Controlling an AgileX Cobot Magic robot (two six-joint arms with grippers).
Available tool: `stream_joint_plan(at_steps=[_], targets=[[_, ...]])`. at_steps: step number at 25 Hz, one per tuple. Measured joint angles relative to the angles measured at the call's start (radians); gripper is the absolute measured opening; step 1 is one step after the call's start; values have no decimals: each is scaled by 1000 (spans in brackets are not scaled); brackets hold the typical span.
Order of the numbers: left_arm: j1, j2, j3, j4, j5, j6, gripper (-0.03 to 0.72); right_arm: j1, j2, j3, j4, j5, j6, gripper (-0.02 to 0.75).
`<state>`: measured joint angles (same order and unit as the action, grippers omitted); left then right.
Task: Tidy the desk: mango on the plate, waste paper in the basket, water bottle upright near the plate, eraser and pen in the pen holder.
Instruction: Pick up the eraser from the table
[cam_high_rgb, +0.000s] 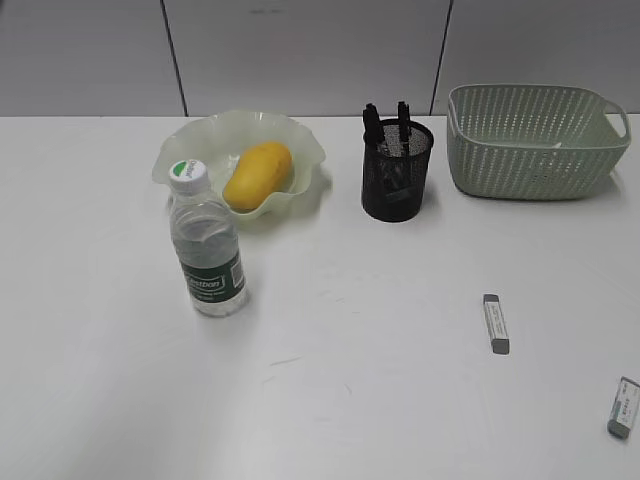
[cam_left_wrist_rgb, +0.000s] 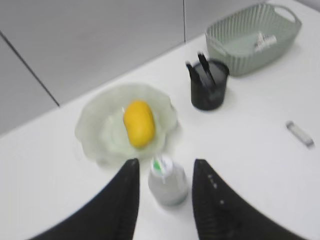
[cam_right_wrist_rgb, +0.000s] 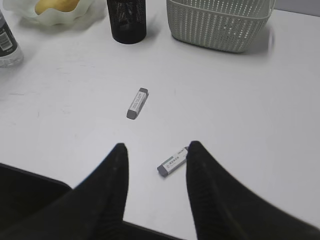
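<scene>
Exterior view: smooth oval mango lies in ruffled translucent plate.

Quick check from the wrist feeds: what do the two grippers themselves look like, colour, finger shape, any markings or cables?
Both look alike. The left gripper has two matte black fingers, broad at the base and tapering to rounded tips; one finger carries a few small pale dots. The right gripper has the same black tapered fingers, faintly ribbed. No cables or labels show, and neither arm appears in the exterior view.
</scene>
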<state>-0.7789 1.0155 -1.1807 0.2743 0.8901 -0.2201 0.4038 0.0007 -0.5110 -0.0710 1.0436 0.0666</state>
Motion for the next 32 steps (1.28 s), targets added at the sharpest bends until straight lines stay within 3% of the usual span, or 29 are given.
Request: stream_joint_plan(at_steps=[4, 7, 12, 17, 20, 24, 27, 29, 32], targets=[[-4, -455, 342, -91, 173, 3, 267, 0, 0, 0, 0, 0, 0, 314], [-4, -694, 464, -130, 252, 3, 268, 0, 0, 0, 0, 0, 0, 312], [-4, -937, 584, -165, 277, 3, 295, 0, 0, 0, -1, 0, 0, 311], [7, -1002, 635, -123, 197, 4, 309, 0, 29, -6, 1, -15, 23, 312], [10, -1002, 642, -119, 179, 4, 309, 0, 166, -21, -19, -49, 103, 312], [17, -1008, 642, -117, 175, 4, 309, 0, 529, -31, -110, -70, 307, 335], [80, -1020, 642, -108, 172, 4, 300, 0, 863, -32, -169, -102, 452, 445], [161, -1021, 642, -86, 172, 6, 283, 0, 1047, -33, -182, -162, 496, 511], [325, -1022, 643, -79, 171, 7, 259, -1, 1303, -47, -183, -269, 570, 538]])
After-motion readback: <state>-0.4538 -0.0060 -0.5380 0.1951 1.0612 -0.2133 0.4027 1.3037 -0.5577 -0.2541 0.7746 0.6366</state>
